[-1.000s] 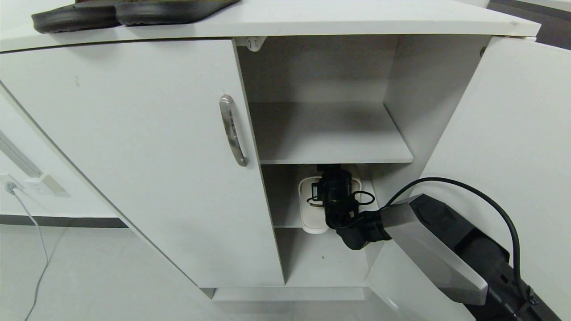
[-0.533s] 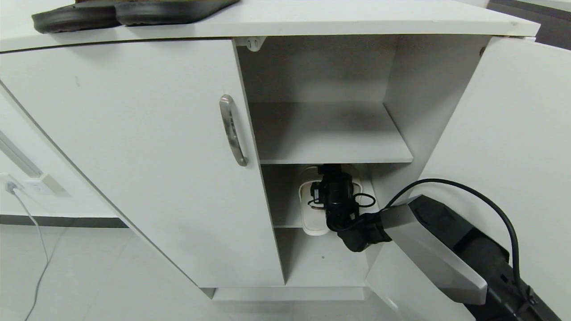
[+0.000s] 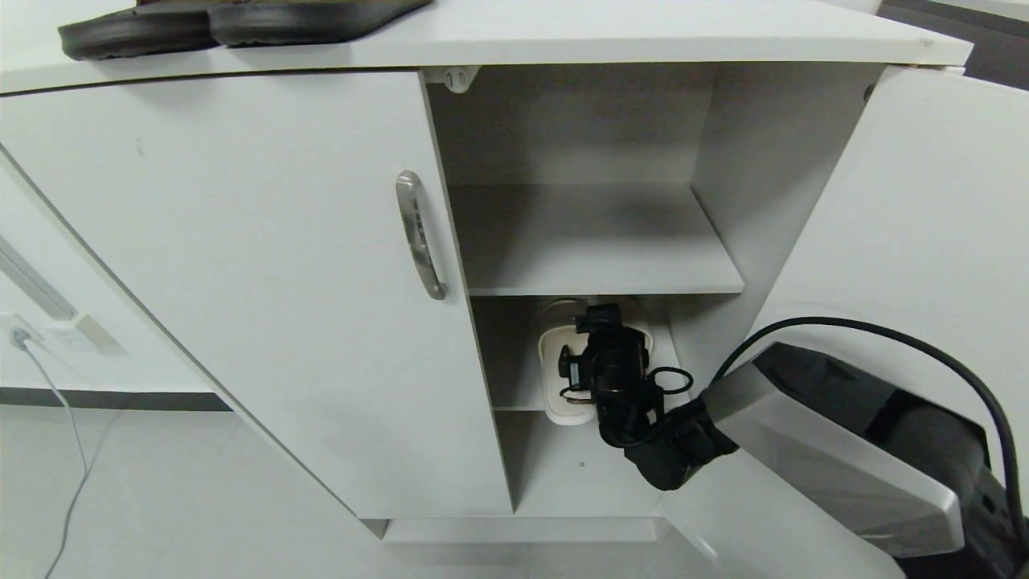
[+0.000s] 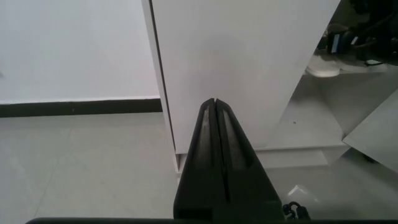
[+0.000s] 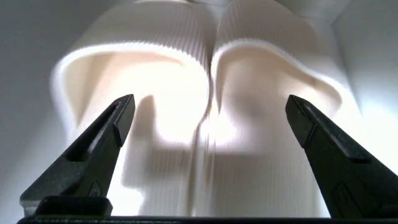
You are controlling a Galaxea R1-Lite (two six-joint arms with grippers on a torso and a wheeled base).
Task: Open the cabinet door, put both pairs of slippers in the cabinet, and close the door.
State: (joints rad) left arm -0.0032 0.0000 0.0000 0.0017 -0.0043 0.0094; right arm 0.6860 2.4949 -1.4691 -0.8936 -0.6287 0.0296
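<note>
Cream-white ribbed slippers (image 3: 556,388), one pair, lie side by side on the second shelf down inside the white laminate cabinet (image 3: 643,32), in the compartment under the upper shelf (image 3: 595,241). In the right wrist view the pair (image 5: 186,143) is seen close up, the two inner edges touching along the middle.

Right gripper (image 3: 596,320): inside that same compartment, directly over the cream pair. Its two black fingers are spread wide, one to each side of the pair's touching inner edges, and hold nothing. Whether the fingertips touch the slippers cannot be told.

Second pair, dark brown flat slippers (image 3: 233,22): on the cabinet top, toward the robot's left, near the front edge.

Doors: the left white door (image 3: 225,265) is closed, with a brushed metal bar handle (image 3: 420,235) upright near its inner edge. The right white door (image 3: 924,225) is swung fully open to the robot's right.

Left gripper (image 4: 214,107): low, in front of the closed left door and above the pale grey tiled floor (image 4: 81,162). Its black fingers are pressed together and hold nothing. Past the door's edge this view also catches the cream pair (image 4: 323,68) on its shelf.

A wall socket with a grey cable (image 3: 16,336) sits low on the wall at the robot's left.
</note>
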